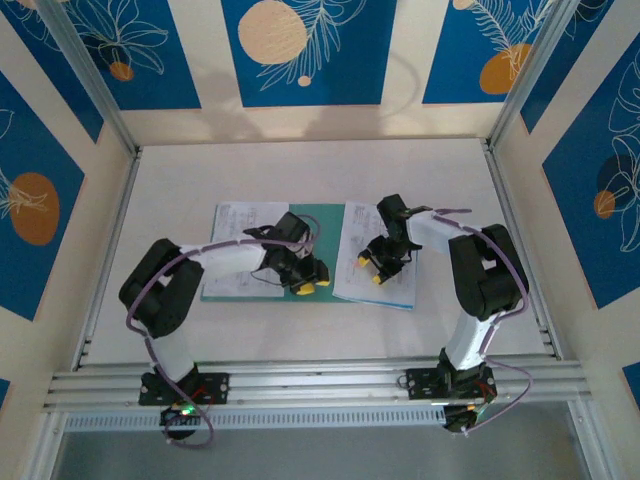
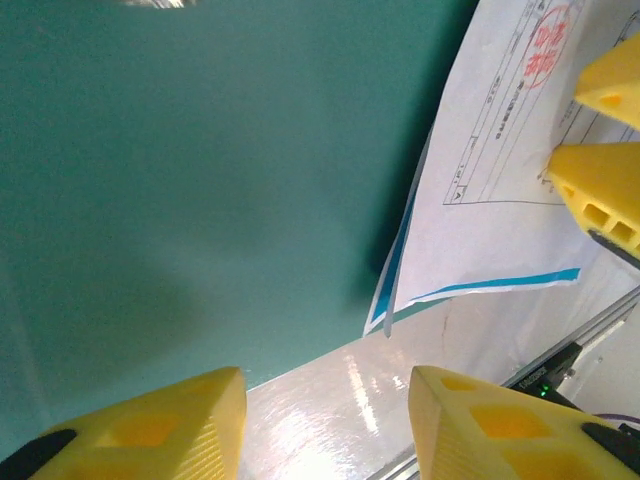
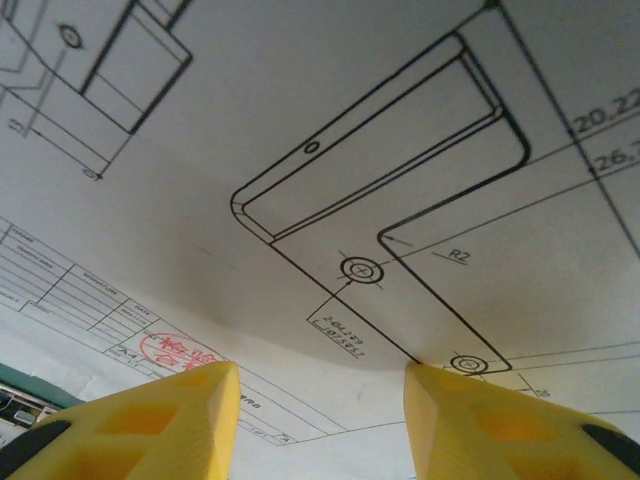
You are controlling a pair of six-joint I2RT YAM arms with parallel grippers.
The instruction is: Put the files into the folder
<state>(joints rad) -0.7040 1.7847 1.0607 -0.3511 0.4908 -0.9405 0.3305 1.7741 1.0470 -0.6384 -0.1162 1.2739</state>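
Left end effector (image 1: pixel 312 285), seen from above, hangs low over the near edge of the teal folder (image 1: pixel 322 222), which lies flat in the middle of the worktop (image 1: pixel 300 170). Its yellow fingers are partly apart and hold nothing. White printed files (image 1: pixel 240 235) lie on the folder's left part, and more files (image 1: pixel 385 285) lie to the right, with the right end effector (image 1: pixel 371 270) over them. From the left wrist, the left end effector (image 2: pixel 330 420) shows a clear gap above bare folder (image 2: pixel 200 180). Beside it a white sheet (image 2: pixel 500 200) overlaps the folder's edge, with a cyan sheet (image 2: pixel 500 287) peeking out beneath. The right end effector (image 2: pixel 605 140) has its tips at that white sheet. From the right wrist, the right end effector (image 3: pixel 320 420) is moderately wide and grips nothing, close over a sheet (image 3: pixel 350 150) bearing a bracket drawing and a red stamp.
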